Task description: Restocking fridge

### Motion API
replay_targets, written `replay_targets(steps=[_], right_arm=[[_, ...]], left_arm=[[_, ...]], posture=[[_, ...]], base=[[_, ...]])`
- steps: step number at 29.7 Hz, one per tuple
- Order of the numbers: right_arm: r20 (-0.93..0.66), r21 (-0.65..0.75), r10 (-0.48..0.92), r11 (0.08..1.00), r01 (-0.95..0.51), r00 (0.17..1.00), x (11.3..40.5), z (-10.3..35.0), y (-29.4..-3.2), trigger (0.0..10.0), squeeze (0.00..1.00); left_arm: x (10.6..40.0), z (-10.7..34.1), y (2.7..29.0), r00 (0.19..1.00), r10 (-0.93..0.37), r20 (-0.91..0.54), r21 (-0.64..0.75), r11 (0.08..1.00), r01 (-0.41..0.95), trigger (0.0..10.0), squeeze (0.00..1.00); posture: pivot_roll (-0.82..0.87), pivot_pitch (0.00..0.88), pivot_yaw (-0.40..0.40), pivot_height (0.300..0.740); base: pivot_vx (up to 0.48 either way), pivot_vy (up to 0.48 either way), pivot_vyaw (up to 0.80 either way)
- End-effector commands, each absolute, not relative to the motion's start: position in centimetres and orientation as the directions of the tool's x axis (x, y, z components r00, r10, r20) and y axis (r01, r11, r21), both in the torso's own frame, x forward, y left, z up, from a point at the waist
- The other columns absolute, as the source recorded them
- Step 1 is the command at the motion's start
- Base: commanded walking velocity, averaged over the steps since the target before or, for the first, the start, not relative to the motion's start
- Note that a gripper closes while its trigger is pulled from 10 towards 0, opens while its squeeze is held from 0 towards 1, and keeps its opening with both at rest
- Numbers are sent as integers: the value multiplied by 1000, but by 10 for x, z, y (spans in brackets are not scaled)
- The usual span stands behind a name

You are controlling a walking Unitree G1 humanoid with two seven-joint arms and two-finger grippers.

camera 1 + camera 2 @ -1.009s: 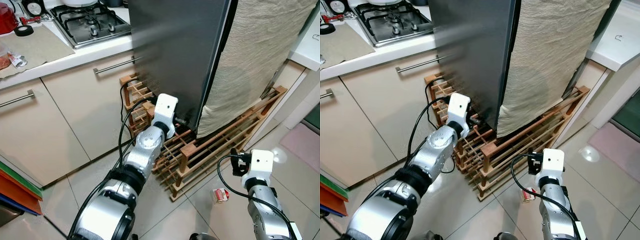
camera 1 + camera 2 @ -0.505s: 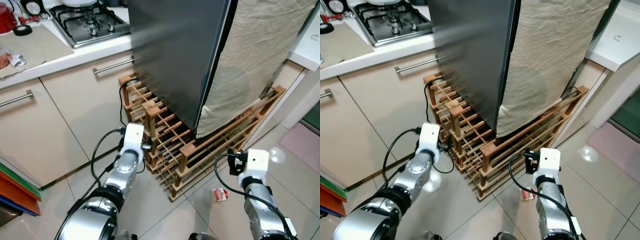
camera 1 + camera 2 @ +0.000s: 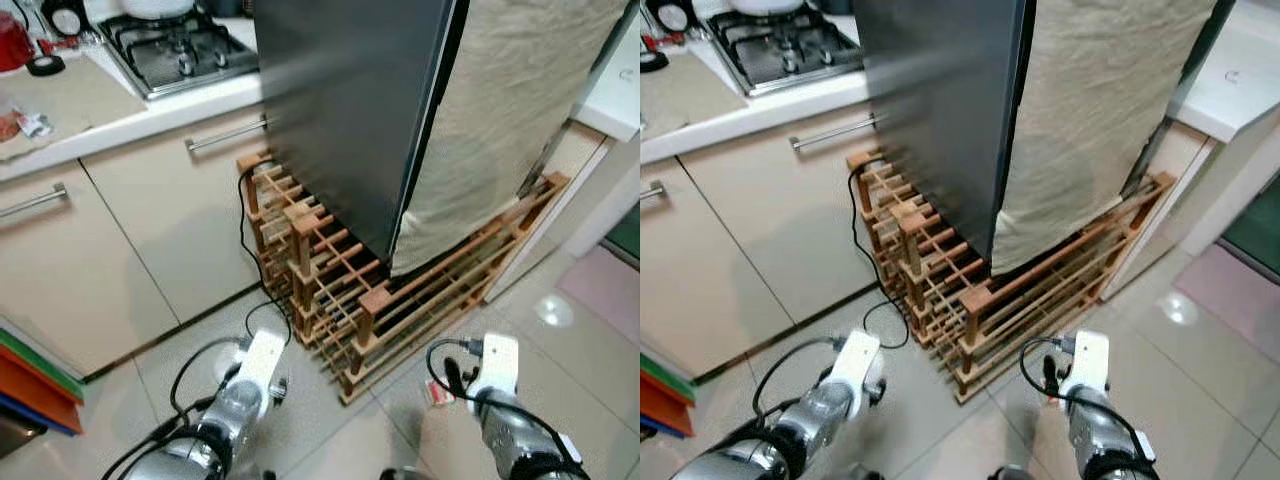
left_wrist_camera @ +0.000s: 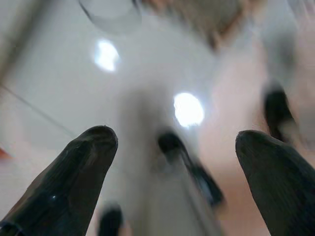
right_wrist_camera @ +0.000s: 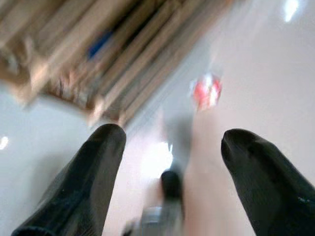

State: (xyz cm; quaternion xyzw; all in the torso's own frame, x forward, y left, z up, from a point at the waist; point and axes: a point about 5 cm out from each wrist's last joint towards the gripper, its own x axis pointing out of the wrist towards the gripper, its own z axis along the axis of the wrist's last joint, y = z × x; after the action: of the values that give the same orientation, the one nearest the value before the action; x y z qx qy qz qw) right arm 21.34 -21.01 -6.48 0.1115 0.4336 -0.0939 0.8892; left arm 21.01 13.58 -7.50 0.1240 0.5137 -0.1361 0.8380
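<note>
The dark grey fridge stands shut on a wooden slatted rack, with a beige cloth hanging over its right side. My left arm is low over the tiled floor, in front of the rack's left end. In the left wrist view the left gripper is open and empty above the glossy tiles. My right arm is low at the right. The right gripper is open and empty, facing the rack's foot and a small red and white pack on the floor.
A counter with a gas hob and cream cabinets runs along the left. A black cable hangs beside the rack. Coloured boards lean at the lower left. A pink mat lies at the right.
My left arm has pulled back from the fridge's base and dropped low toward the floor. The right arm has sunk lower too. The fridge and rack have not moved.
</note>
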Motion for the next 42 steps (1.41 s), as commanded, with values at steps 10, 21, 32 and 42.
replay_targets(steps=[10, 21, 32, 42], right_arm=[[-876, 69, -18, 984, 161, 482, 197, -79, -188, 10000, 0], [-871, 130, 32, 977, 166, 490, 208, -75, -170, 10000, 0], [-866, 95, -10, 979, 183, 501, 210, -73, -180, 10000, 0], [-871, 88, 1, 984, 153, 491, 208, -74, -183, 10000, 0]], left_arm=[[206, -77, 152, 382, -60, -922, -11, 991, 130, 10000, 0], [211, -74, 147, 422, -58, -905, -3, 991, 130, 10000, 0], [208, -76, 143, 418, -53, -907, 31, 981, 191, 10000, 0], [206, -78, 140, 417, -66, -906, 34, 973, 229, 10000, 0]], posture=[[20, 4, 18, 740], [38, 5, -3, 740], [33, 11, -7, 740], [39, 10, -25, 740]], base=[[0, 0, 0], [0, 0, 0], [0, 0, 0], [0, 0, 0]])
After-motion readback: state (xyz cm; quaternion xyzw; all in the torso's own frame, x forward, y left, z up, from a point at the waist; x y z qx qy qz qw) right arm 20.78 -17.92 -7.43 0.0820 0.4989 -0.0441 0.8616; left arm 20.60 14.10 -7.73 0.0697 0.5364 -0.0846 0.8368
